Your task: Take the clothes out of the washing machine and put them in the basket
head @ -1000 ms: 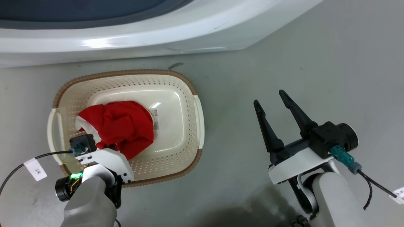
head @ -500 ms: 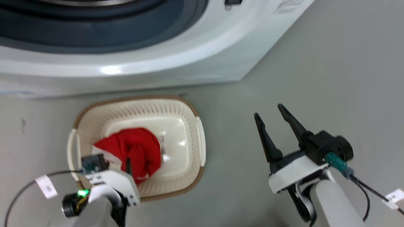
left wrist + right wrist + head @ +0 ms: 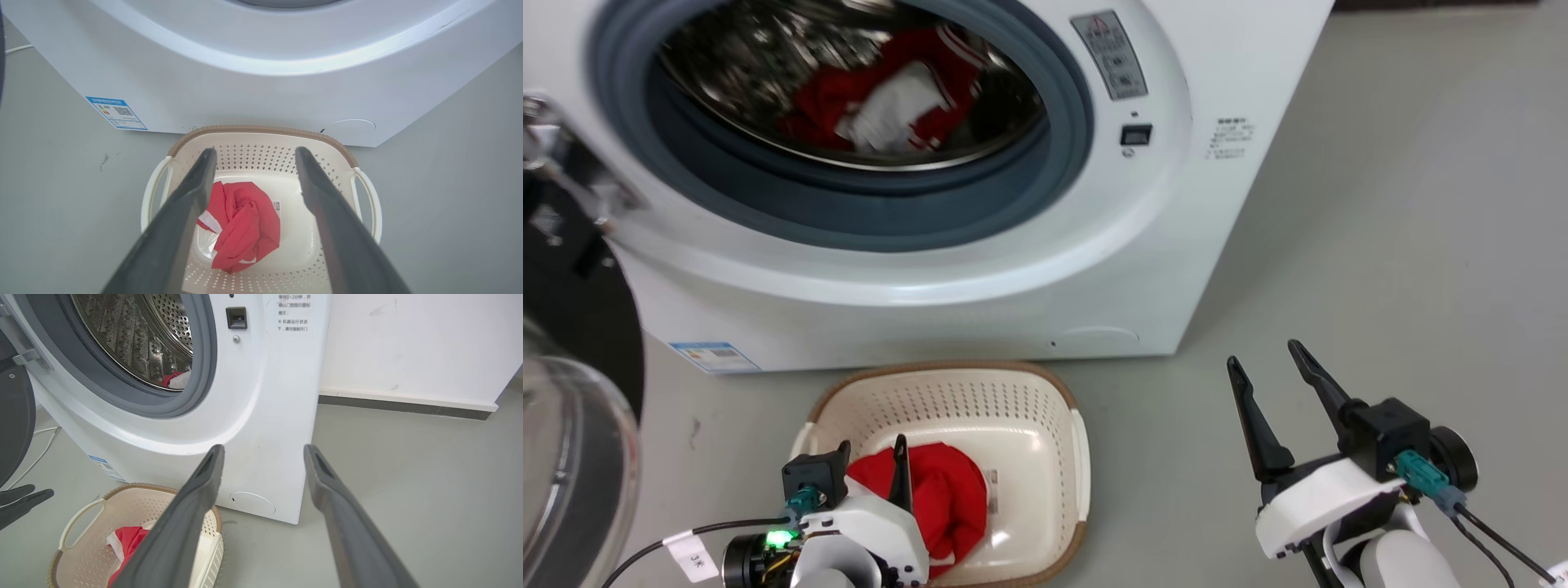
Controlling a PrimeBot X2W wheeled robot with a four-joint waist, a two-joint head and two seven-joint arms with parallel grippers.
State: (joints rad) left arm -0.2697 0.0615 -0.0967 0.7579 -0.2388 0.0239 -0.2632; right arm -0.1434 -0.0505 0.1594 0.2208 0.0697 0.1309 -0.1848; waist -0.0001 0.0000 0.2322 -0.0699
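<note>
One red garment with white trim lies bunched in the cream basket on the floor in front of the washing machine. A second red-and-white garment lies in the steel drum. My left gripper hangs open above the basket's near side with nothing in it; in the left wrist view its fingers frame the garment below. My right gripper is open and empty over bare floor to the right of the basket, and in its wrist view it faces the machine's lower front.
The machine's round glass door stands open at the left. A white wall with a dark skirting runs behind the machine on the right. Grey floor spreads right of the machine and basket.
The head camera has tilted up, bringing the drum and its garment into view. My left gripper has risen off the garment in the basket. The right gripper keeps its open pose.
</note>
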